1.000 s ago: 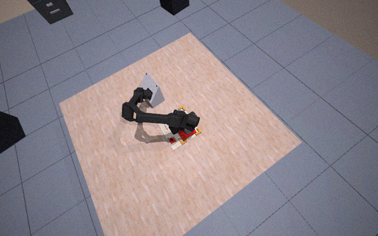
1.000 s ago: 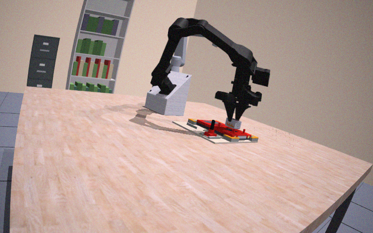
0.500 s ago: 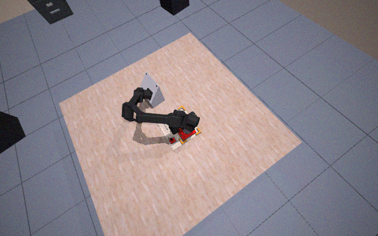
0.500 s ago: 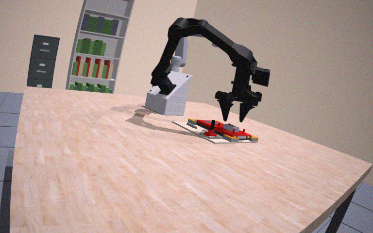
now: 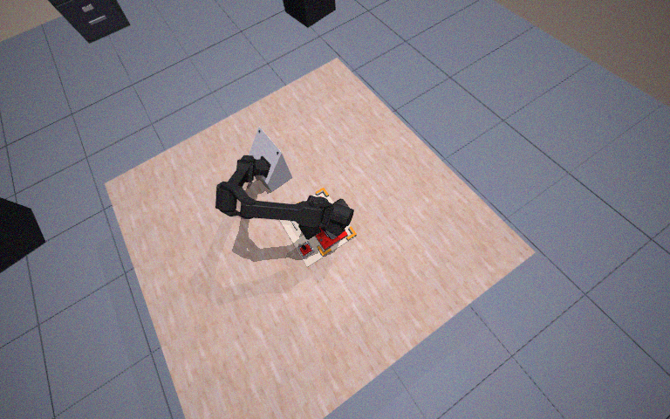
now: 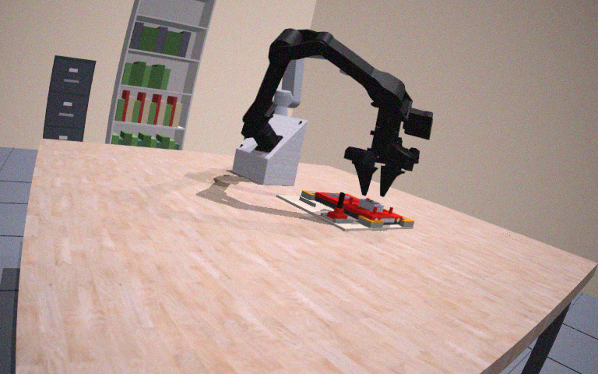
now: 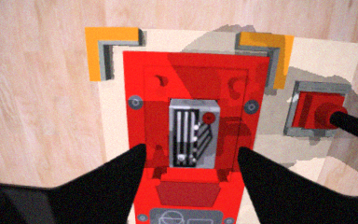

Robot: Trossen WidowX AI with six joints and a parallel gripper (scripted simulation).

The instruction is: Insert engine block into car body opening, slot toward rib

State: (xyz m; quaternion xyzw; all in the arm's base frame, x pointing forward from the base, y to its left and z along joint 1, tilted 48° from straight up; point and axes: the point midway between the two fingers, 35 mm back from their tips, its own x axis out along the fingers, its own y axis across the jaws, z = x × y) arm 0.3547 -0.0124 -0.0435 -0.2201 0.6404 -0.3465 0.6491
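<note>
The grey engine block [image 6: 370, 204] [image 7: 193, 135] stands in the opening of the red car body [image 5: 324, 239] [image 6: 326, 197] [image 7: 137, 70]. Its striped top with a red dot faces up in the wrist view. In the exterior view its top shows above the red surface and looks about level; how deep its lower part sits is hidden. My gripper [image 6: 374, 195] [image 7: 192, 151] is open and empty, its fingertips above the block and apart from it. A raised red part lies at the block's lower end in the wrist view. Which side has the slot I cannot tell. The arm hides the block in the top view.
The car body lies on a pale board [image 6: 353, 227] [image 7: 345, 56] between orange corner brackets [image 7: 113, 34] [image 6: 371, 221]. Beside it a red piece [image 5: 304, 249] [image 6: 337, 213] [image 7: 307, 111] with an upright black stick stands in a grey frame. Small red pegs stand up near the block.
</note>
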